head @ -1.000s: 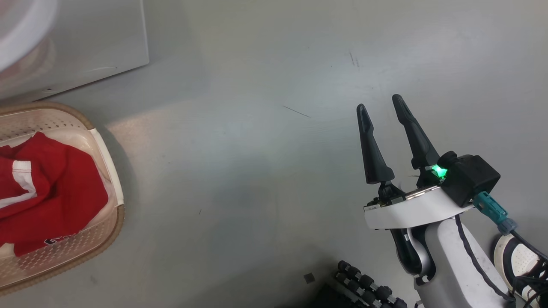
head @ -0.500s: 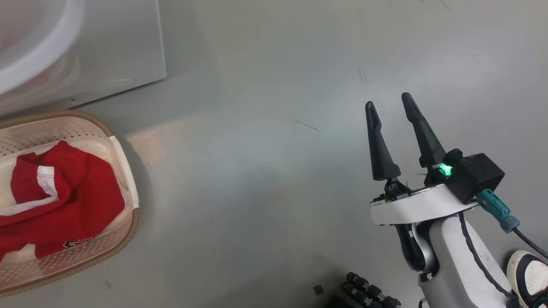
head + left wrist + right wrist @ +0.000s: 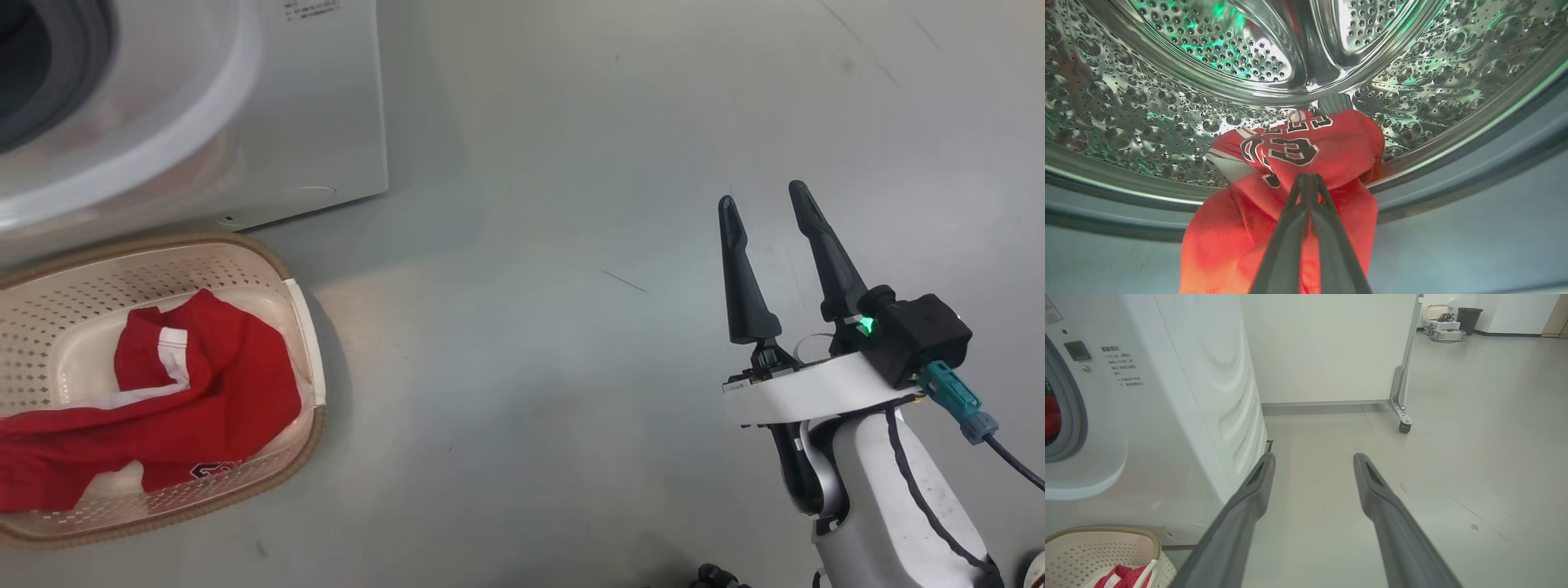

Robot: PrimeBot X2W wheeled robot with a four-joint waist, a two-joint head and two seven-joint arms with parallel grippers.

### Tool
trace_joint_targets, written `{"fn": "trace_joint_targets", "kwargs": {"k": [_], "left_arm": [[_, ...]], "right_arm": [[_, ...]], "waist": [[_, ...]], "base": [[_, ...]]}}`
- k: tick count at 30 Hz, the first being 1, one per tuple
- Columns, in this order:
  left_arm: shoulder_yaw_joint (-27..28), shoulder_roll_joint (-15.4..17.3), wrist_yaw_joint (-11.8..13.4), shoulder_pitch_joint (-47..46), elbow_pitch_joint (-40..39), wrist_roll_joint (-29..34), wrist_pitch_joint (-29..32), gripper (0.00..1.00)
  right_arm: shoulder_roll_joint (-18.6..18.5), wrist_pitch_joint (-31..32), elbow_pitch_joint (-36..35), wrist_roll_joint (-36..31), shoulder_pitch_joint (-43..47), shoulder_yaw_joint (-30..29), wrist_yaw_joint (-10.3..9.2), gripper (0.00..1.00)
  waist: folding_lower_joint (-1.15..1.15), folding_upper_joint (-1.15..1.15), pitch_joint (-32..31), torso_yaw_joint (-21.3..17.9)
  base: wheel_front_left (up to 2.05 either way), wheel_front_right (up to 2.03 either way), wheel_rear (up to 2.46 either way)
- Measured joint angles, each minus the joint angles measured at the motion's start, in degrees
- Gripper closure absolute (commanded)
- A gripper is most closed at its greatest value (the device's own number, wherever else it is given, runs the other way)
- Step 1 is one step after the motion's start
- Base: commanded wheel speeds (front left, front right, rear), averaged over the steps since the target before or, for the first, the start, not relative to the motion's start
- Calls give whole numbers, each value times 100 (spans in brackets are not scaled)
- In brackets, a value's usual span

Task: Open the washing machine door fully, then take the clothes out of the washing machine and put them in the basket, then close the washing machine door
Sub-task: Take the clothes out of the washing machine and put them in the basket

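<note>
Red now in grip: just closed left gripper (image 3: 1309, 176) fully on the jersey (image 3: 1306, 151) at the drum lip of the washing machine (image 3: 326, 122), right gripper (image 3: 761, 198) wide and empty, probably ready for hauling to the basket (image 3: 317, 425).

Head overhead, right wrist low, basket (image 3: 82, 286) shared

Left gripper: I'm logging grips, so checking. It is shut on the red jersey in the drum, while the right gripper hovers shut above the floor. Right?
Not quite. The right gripper is open, its fingers spread apart above the floor, as the head view shows. The rest stands: the left gripper is shut on the red jersey in the drum.
</note>
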Motion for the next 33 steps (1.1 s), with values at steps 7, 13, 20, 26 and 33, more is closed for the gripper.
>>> {"fn": "trace_joint_targets", "kwargs": {"k": [7,13,20,26,33], "left_arm": [[-123,-378,-155,400,120,-52,-526,100],[-159,-646,-229,790,238,-169,-943,100],[-264,-860,-349,1172,290,-211,-1368,100],[-291,-996,-407,1476,291,-309,-1641,100],[-316,-1050,-471,1920,196,-356,-1728,100]], "right_arm": [[-23,0,77,-127,55,-158,56,0],[-30,0,174,-203,203,-192,109,0],[-44,0,258,-225,418,-291,157,0],[-45,0,315,-252,601,-358,177,0],[-43,0,339,-253,822,-413,211,0]], "waist": [[0,0,-362,274],[0,0,-695,512],[0,0,-1106,752],[0,0,-1453,928],[0,0,-1816,1114]], "base": [[0,0,0],[0,0,0],[0,0,0],[0,0,0],[0,0,0]]}}
